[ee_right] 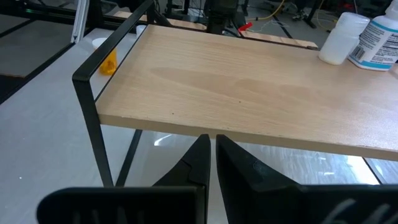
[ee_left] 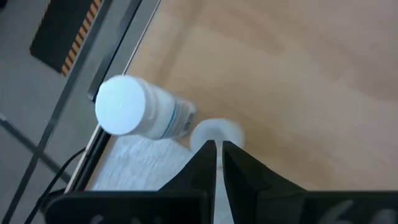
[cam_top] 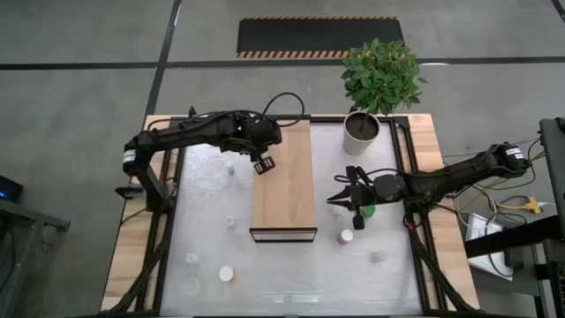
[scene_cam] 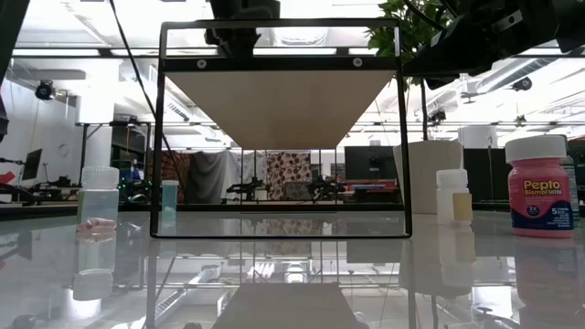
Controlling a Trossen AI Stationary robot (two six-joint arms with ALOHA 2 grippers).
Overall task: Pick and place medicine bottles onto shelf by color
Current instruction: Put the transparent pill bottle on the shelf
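The left gripper (cam_top: 262,165), jaws narrowed to a slit, hovers at the light-wood plank shelf's (cam_top: 287,190) ten-o'clock corner; the right gripper (cam_top: 340,198), jaws likewise nearly closed, hangs off its three-o'clock edge, empty.

The light is bright and even, coming from above. In the low view, ceiling lamps shine white behind the shelf (scene_cam: 281,100), so its underside looks darker, and the glossy table (scene_cam: 292,274) mirrors the frame and bottles. In the high view, the table top has a pale glare in the middle. The left wrist view is soft; a white-capped bottle (ee_left: 134,111) there is a little blurred.
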